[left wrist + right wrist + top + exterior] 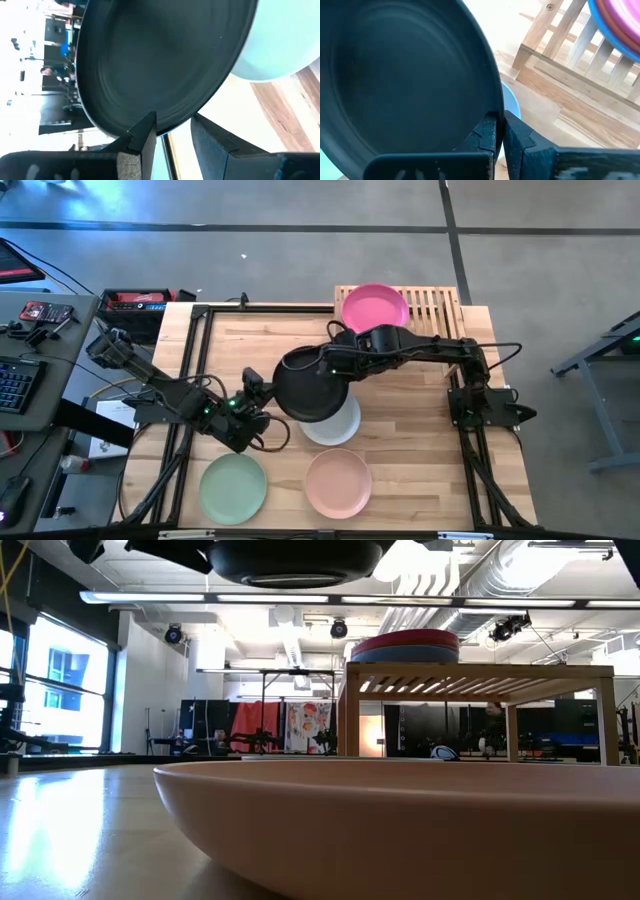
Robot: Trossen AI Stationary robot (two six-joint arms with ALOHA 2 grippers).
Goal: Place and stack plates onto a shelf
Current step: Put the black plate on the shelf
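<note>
Starting at the left of the tabletop, the left hand hovers beside the raised black plate, its fingers standing apart just at the plate's rim and clamped on nothing. In front of it the mint green plate lies flat near the front edge, with the peach-pink plate to its right. Mid-table, the right hand is pinched shut on the black plate's rim and carries it in the air over the off-white plate. Further right and back stands the shelf, where the magenta plate tops a stack on its left half. The grip is a thin pinch on one edge of a wide plate, so I judge the plate could tilt or slip out as the arm swings toward the shelf; it could also clip the shelf's frame or nudge the stack if it arrives too low, and the left hand so close to the rim might catch it. The low view and the right wrist view show the shelf's stack has layers, a blue plate under a reddish one. The right wrist view alone shows the fingers closed on the rim.
</note>
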